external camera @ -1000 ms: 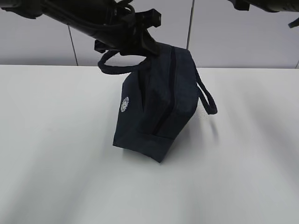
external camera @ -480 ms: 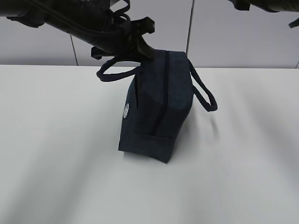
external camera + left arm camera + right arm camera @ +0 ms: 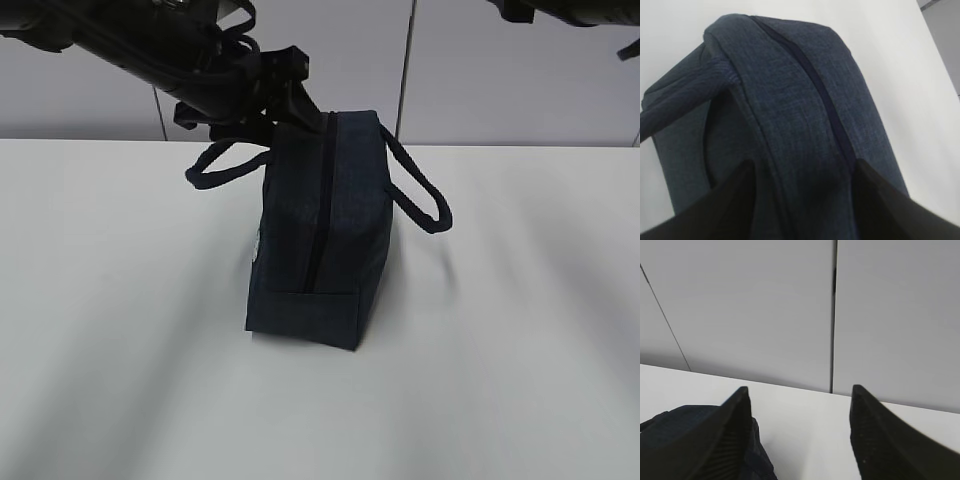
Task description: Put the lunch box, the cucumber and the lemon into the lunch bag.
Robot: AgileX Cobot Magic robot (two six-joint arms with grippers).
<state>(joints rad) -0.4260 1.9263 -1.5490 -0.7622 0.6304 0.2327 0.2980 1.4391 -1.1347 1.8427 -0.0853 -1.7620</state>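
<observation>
The dark navy lunch bag [image 3: 340,240] stands upright on its base on the white table [image 3: 120,330], end on to the camera, with its top zipper [image 3: 320,200] closed. My left gripper [image 3: 285,105] is at the bag's far top end. In the left wrist view the bag [image 3: 790,100] fills the frame, and my left gripper [image 3: 802,167] straddles its top with jaws wide apart. My right gripper [image 3: 797,390] is open and empty, raised high; a corner of the bag [image 3: 670,425] shows below it. The lunch box, cucumber and lemon are out of view.
The bag's two loop handles hang out to the left [image 3: 215,165] and right [image 3: 420,190]. A grey panelled wall [image 3: 500,80] stands behind the table. Part of the right arm [image 3: 580,10] shows at the top right.
The bag leaned over to the right earlier; it now stands upright on its base. My left gripper has moved left with the bag's top end. The right arm has not moved.
</observation>
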